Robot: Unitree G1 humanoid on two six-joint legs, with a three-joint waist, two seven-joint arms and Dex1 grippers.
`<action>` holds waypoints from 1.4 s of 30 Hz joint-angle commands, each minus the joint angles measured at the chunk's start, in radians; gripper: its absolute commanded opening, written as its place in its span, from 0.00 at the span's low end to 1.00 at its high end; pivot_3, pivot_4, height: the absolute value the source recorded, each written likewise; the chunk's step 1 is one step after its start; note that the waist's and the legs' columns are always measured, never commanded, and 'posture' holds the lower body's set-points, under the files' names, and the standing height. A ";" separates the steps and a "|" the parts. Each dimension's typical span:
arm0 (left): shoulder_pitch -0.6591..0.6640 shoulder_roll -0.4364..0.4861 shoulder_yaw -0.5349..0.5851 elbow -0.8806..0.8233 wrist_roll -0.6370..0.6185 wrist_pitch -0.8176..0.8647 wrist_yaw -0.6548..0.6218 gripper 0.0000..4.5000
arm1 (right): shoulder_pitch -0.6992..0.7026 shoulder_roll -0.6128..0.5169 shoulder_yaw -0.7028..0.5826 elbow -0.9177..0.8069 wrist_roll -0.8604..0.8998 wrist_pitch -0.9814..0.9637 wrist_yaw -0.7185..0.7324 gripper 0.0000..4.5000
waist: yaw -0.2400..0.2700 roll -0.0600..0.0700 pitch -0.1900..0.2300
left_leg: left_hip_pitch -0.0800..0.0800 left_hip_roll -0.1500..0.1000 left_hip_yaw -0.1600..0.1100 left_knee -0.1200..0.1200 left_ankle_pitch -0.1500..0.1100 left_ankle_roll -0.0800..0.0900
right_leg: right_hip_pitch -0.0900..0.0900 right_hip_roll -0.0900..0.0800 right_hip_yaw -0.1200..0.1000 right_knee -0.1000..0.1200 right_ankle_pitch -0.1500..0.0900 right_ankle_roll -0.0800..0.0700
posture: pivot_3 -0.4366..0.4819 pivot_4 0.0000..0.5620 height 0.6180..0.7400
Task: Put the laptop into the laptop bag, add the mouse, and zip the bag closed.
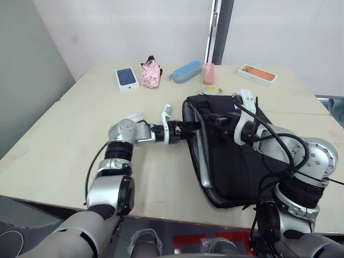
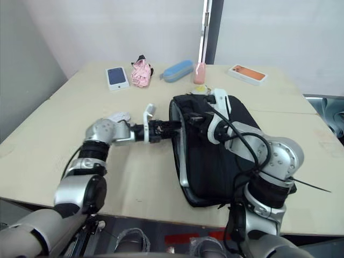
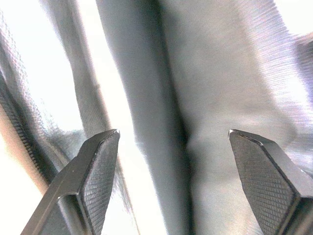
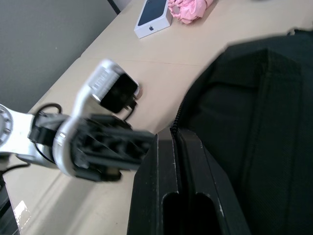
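Left gripper (image 1: 194,127) tips hidden inside laptop bag (image 1: 236,166); bag contents unseen.
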 commanded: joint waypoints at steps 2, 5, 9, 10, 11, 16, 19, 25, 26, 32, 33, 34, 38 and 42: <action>0.045 0.096 -0.026 -0.214 -0.074 0.064 -0.079 0.83 | -0.006 -0.028 -0.013 -0.015 0.001 -0.025 0.026 0.00 | 0.000 0.000 0.000 | 0.000 0.000 0.000 0.000 0.000 0.000 | 0.000 0.000 0.000 0.000 0.000 0.000 | 0.48 0.27 1.00; 0.079 0.162 -0.024 -0.316 -0.101 0.029 -0.136 0.83 | -0.005 -0.043 -0.008 -0.002 -0.004 -0.036 0.038 0.00 | 0.000 0.000 0.000 | 0.000 0.000 0.000 -0.001 0.000 0.000 | 0.000 0.000 0.000 0.000 0.000 -0.001 | 0.48 0.27 1.00; 0.145 0.258 -0.031 -0.428 -0.129 -0.038 -0.242 0.83 | -0.008 -0.062 -0.004 0.013 -0.011 -0.048 0.055 0.00 | -0.002 0.000 0.000 | 0.000 0.000 0.000 -0.001 0.000 0.000 | 0.000 0.000 0.000 0.000 0.000 -0.001 | 0.48 0.27 1.00; 0.174 0.288 -0.040 -0.453 -0.127 -0.065 -0.276 0.83 | -0.010 -0.067 -0.003 0.017 -0.013 -0.051 0.059 0.00 | -0.001 0.000 0.000 | 0.000 0.000 0.000 -0.001 0.000 0.000 | 0.000 0.000 0.000 0.000 0.000 -0.001 | 0.48 0.27 1.00; 0.216 0.333 -0.056 -0.491 -0.129 -0.092 -0.334 0.83 | -0.011 -0.072 0.000 0.022 -0.014 -0.055 0.064 0.00 | -0.003 0.000 0.000 | 0.000 0.000 0.000 -0.001 0.000 -0.001 | 0.000 0.000 -0.001 0.000 -0.001 -0.001 | 0.48 0.27 1.00; 0.350 0.472 -0.098 -0.562 -0.117 -0.222 -0.504 0.83 | -0.010 -0.089 0.019 0.037 -0.016 -0.071 0.087 0.00 | -0.007 0.001 0.000 | 0.000 0.001 0.000 -0.003 0.000 -0.001 | -0.001 0.001 -0.001 -0.001 -0.001 -0.001 | 0.48 0.27 1.00; 0.365 0.494 -0.082 -0.550 -0.170 -0.186 -0.537 0.83 | -0.008 -0.091 0.025 0.039 -0.016 -0.078 0.092 0.00 | -0.005 0.001 0.000 | 0.000 0.001 -0.001 -0.002 0.001 -0.002 | 0.000 0.001 -0.002 0.000 -0.001 -0.003 | 0.48 0.27 1.00; 0.339 0.409 -0.078 -0.488 -0.273 0.010 -0.421 0.83 | -0.012 -0.081 0.036 0.037 -0.009 -0.086 0.092 0.00 | -0.010 0.001 0.000 | 0.001 0.001 -0.001 -0.002 0.001 -0.003 | -0.001 0.001 -0.001 0.003 -0.003 -0.005 | 0.48 0.27 1.00; 0.351 0.402 -0.105 -0.500 -0.267 0.021 -0.414 0.83 | -0.011 -0.080 0.037 0.037 -0.009 -0.086 0.092 0.00 | -0.012 0.001 0.000 | 0.001 0.001 -0.001 -0.002 0.001 -0.003 | -0.001 0.001 -0.001 0.003 -0.003 -0.005 | 0.48 0.27 1.00; 0.360 0.322 -0.173 -0.511 -0.279 0.084 -0.357 0.83 | -0.008 -0.076 0.042 0.033 -0.006 -0.089 0.091 0.00 | -0.014 0.001 0.000 | 0.001 0.002 -0.001 -0.003 0.001 -0.003 | -0.001 0.002 -0.002 0.003 -0.003 -0.005 | 0.48 0.27 1.00; 0.354 0.301 -0.178 -0.505 -0.280 0.089 -0.343 0.83 | -0.008 -0.075 0.042 0.031 -0.006 -0.089 0.090 0.00 | -0.013 0.001 0.000 | 0.001 0.003 -0.001 -0.003 0.001 -0.003 | -0.001 0.002 -0.001 0.003 -0.003 -0.005 | 0.48 0.27 1.00; 0.351 0.287 -0.179 -0.502 -0.280 0.093 -0.332 0.83 | -0.007 -0.074 0.043 0.030 -0.006 -0.089 0.089 0.00 | -0.013 0.001 0.000 | 0.001 0.002 -0.001 -0.002 0.001 -0.003 | -0.001 0.002 -0.001 0.004 -0.003 -0.005 | 0.48 0.27 1.00; 0.326 0.203 -0.169 -0.455 -0.274 0.110 -0.271 0.64 | -0.001 -0.064 0.039 0.023 -0.006 -0.088 0.081 0.00 | -0.012 0.001 0.000 | 0.001 0.002 -0.001 -0.002 0.001 -0.003 | -0.001 0.002 -0.001 0.004 -0.003 -0.005 | 0.48 0.27 1.00; 0.267 0.151 -0.167 -0.391 -0.242 0.099 -0.214 0.41 | 0.004 -0.054 0.041 0.016 -0.005 -0.087 0.074 0.00 | -0.013 0.000 0.000 | 0.001 0.002 -0.001 -0.002 0.002 -0.003 | -0.001 0.002 -0.001 0.005 -0.003 -0.005 | 0.48 0.27 1.00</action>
